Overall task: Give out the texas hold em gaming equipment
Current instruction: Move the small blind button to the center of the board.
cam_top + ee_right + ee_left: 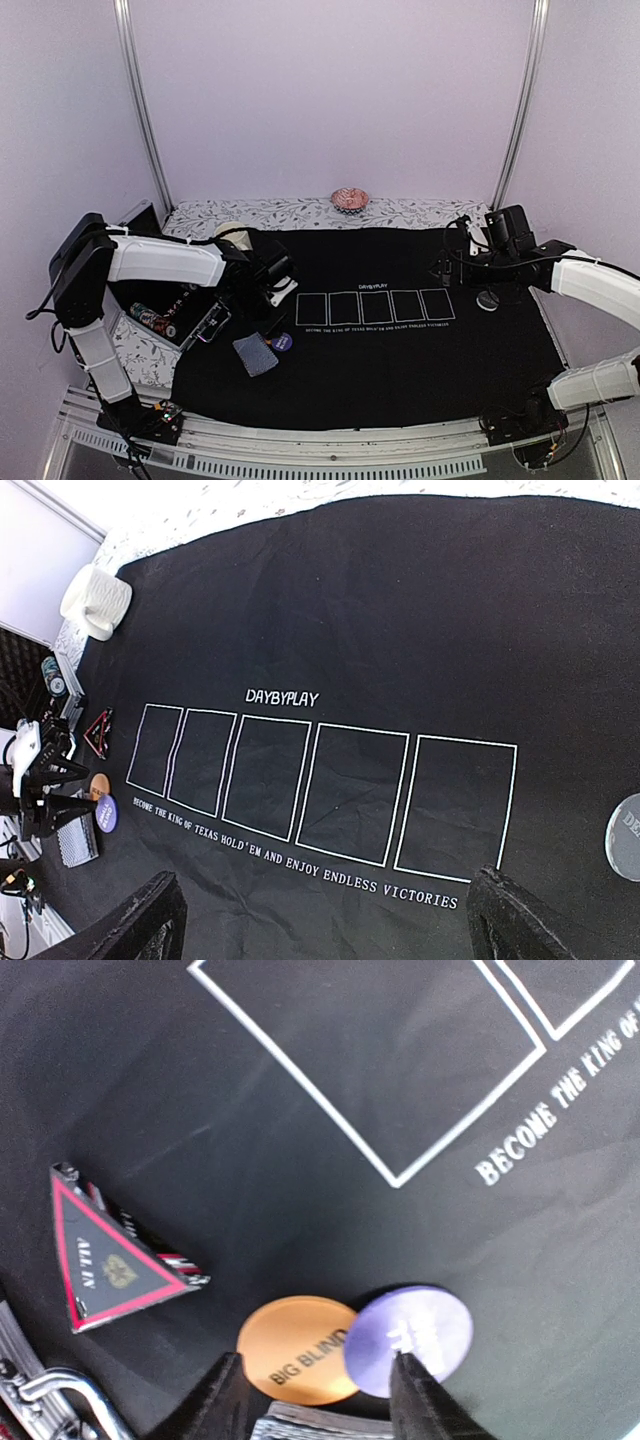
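cards [320,1425] on mat, left gripper [316,1360] empty | orange button [290,1345], purple button [415,1332] beyond | right gripper [325,880] spread

The black mat [400,600] reads "DAYBYPLAY" above its five card outlines and "BECOME THE KING OF TEXAS HOLD'EM AND ENJOY ENDLESS VICTORIES" below. The orange button [297,1349] says "BIG BLIND". The triangle [110,1265] says "ALL IN". The purple button's [408,1340] lettering is unreadable.

I count three buttons: orange button [297,1348], purple button [410,1338], dark button [487,299]. One triangle [110,1260], one card stack [255,353], one mug [232,233], one dish [350,198].
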Tool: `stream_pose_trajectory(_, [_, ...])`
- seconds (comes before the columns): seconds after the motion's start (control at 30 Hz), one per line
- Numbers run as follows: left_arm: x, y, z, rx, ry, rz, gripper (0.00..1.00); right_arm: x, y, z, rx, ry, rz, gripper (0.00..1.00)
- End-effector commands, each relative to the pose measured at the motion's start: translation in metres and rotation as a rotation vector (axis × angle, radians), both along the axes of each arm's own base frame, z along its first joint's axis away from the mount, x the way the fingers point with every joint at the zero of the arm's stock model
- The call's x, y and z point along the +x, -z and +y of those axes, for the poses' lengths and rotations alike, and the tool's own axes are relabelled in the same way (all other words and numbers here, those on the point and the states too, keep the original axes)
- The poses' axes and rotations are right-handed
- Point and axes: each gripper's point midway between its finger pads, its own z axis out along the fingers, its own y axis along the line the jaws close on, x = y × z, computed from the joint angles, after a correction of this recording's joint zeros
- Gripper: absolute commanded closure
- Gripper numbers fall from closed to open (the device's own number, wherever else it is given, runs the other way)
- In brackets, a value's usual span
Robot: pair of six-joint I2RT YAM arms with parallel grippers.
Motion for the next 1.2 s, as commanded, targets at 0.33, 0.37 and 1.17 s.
stream_pose_trajectory(0.33, [0.015,0.013,0.011,0.069,-0.002,-0.024,0.64,0.003,0.001,0.006,-0.001,-0.029,-0.008,0.0])
stream_pose_trajectory(0.37, [0.013,0.015,0.013,0.078,-0.001,-0.018,0.64,0.002,0.001,0.005,-0.002,-0.028,-0.007,0.0])
stream_pose_trajectory(1.17, [-0.027,0.028,-0.005,0.027,0.146,0.089,0.34,-0.005,-0.003,0.006,0.029,-0.042,-0.025,0.0])
